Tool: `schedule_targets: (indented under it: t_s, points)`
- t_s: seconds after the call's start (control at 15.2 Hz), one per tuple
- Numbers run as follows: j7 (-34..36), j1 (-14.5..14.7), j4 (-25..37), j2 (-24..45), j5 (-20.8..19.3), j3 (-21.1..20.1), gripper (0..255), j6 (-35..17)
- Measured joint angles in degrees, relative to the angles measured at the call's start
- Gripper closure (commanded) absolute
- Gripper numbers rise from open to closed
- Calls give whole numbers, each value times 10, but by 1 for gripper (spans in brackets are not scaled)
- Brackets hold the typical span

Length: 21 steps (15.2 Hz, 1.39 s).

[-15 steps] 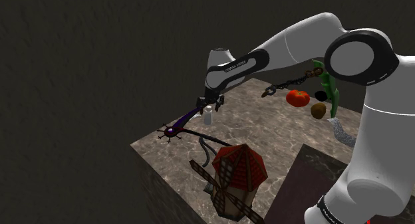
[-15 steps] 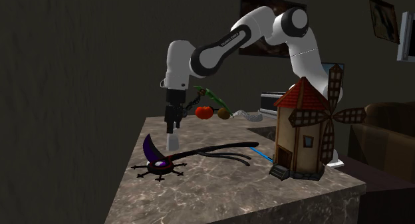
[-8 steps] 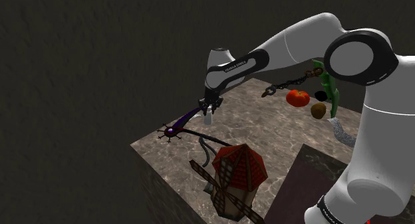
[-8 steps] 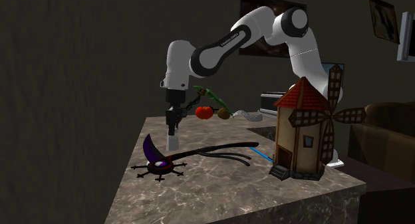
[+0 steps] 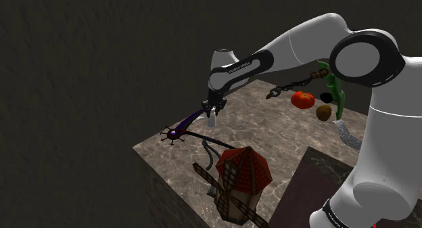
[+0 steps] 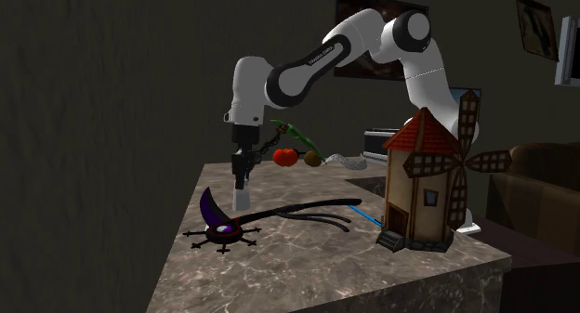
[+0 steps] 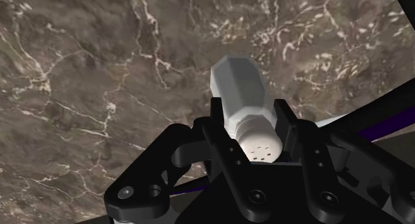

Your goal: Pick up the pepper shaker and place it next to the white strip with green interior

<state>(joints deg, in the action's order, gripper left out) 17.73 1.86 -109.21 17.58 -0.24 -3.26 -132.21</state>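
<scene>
The pepper shaker point(image 7: 241, 90) is a small white faceted bottle with a perforated cap, standing upright on the marble tabletop point(image 7: 100, 70). My black gripper point(image 7: 249, 115) is shut on it, one finger on each side just under the cap. In the shoulder view the gripper point(image 5: 212, 111) points straight down at the shaker point(image 5: 212, 121) near the table's far left side. The second exterior view shows the gripper point(image 6: 242, 176) over the shaker point(image 6: 242, 200) too. A pale patterned strip point(image 5: 346, 133) lies by the table's far right edge, beside a green pod point(image 5: 335, 90).
A black and purple scythe-like object point(image 5: 180, 131) lies just beside the shaker. A red-roofed toy windmill point(image 5: 238, 178) stands at the near edge. A tomato point(image 5: 302, 99), a brown fruit point(image 5: 324, 112) and a dark chain point(image 5: 292, 82) sit near the strip.
A second ago the fingers stood apart around the shaker; they have closed on it. Over the last half second nothing has moved.
</scene>
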Motion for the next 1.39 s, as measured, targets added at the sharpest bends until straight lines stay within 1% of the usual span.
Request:
schedule_targets:
  t_s: [0.26, 0.86, 1.39]
  points:
    - [-1, -1, 7, -11, 1, 0, 255, 19]
    - [-1, -1, 39, -41, 3, -1, 255, 80]
    - [0, -1, 80, -58, 4, -2, 255, 138]
